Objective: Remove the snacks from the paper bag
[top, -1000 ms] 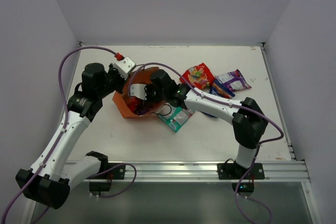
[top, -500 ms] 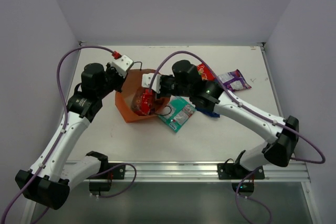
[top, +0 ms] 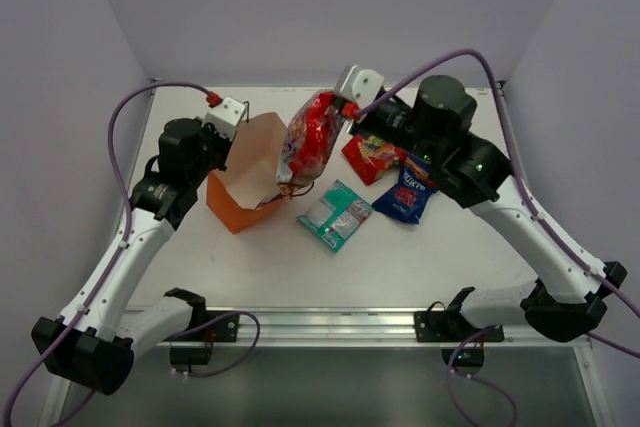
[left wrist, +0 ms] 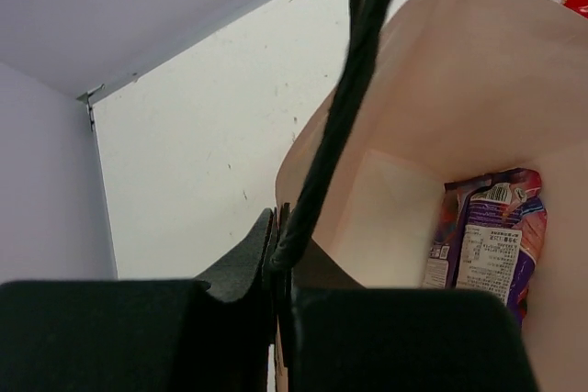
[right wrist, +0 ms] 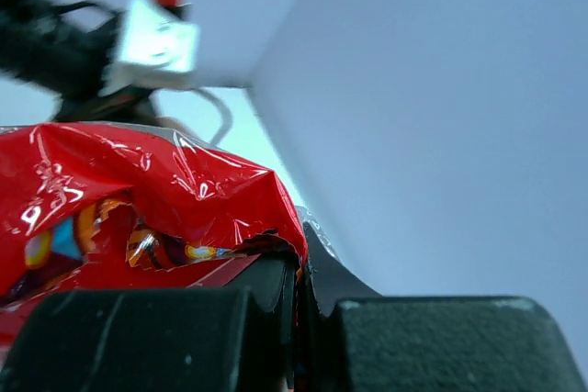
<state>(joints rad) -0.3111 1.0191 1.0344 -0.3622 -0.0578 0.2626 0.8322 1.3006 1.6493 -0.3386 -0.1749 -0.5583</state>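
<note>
White counter (top: 420,257), lilac walls: red snack held up clear of the bag.
Shut tight, the right fingers (right wrist: 292,274) pinch the top edge of the red snack (top: 308,142), which hangs below them near the bag (top: 232,209) mouth; the left fingers (left wrist: 272,243) are clamped on the bag's rim, a purple snack (left wrist: 487,245) lying beyond them inside; best to hold the rim steady, carry the red snack over beside the teal snack (top: 335,215), lower it, then release.

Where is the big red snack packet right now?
In the top view the red packet hangs from the right gripper, held above mid-table, just right of the orange bag and beyond the teal packet.
</note>
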